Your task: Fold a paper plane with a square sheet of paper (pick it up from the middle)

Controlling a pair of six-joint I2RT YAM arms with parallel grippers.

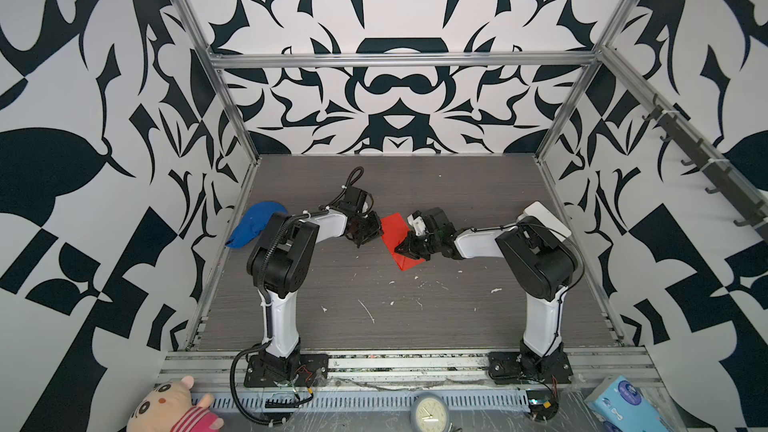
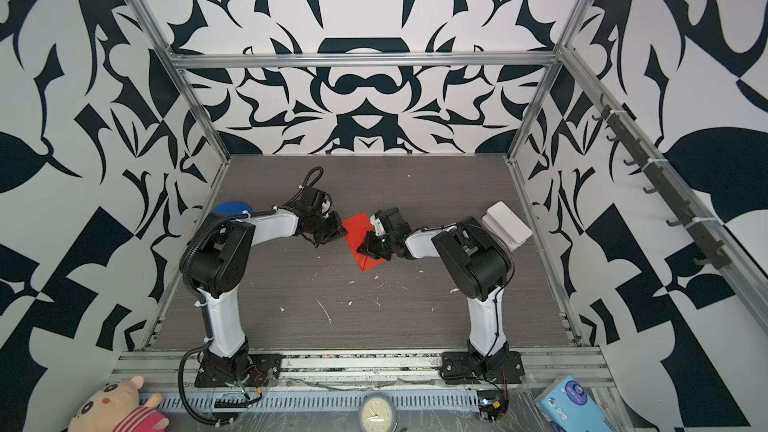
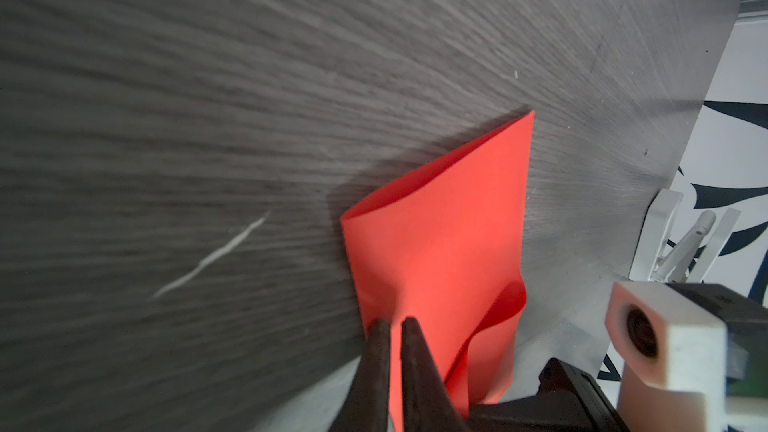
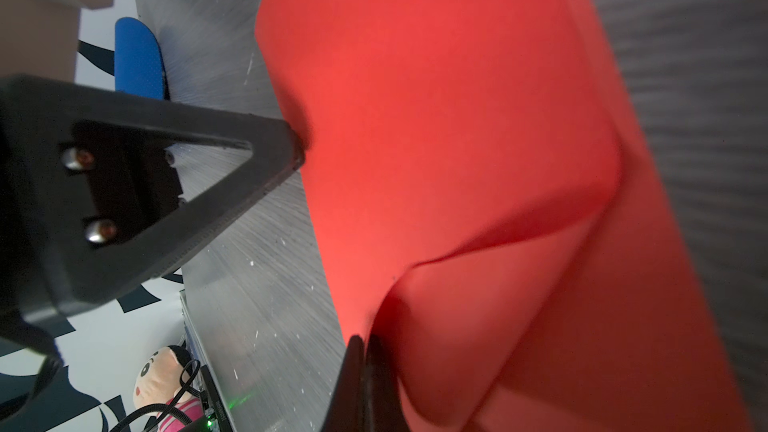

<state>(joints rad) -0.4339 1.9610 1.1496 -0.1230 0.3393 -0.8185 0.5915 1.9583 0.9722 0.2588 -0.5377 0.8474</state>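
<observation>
Left gripper (image 3: pixel 395 324) pinches nearly shut on one edge of the paper (image 1: pixel 393 229). Right gripper (image 4: pixel 363 342) clamps tight on the opposite edge. The red sheet spans between both sets of jaws, bowed, a flap curling just beside the right ones.

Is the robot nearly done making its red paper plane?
Not nearly. Done: the red paper is curled over on itself, a loose first fold. In hand: the left hand and right hand each pinch it shut. Left: no sharp crease, pointed nose or wings show yet.
</observation>
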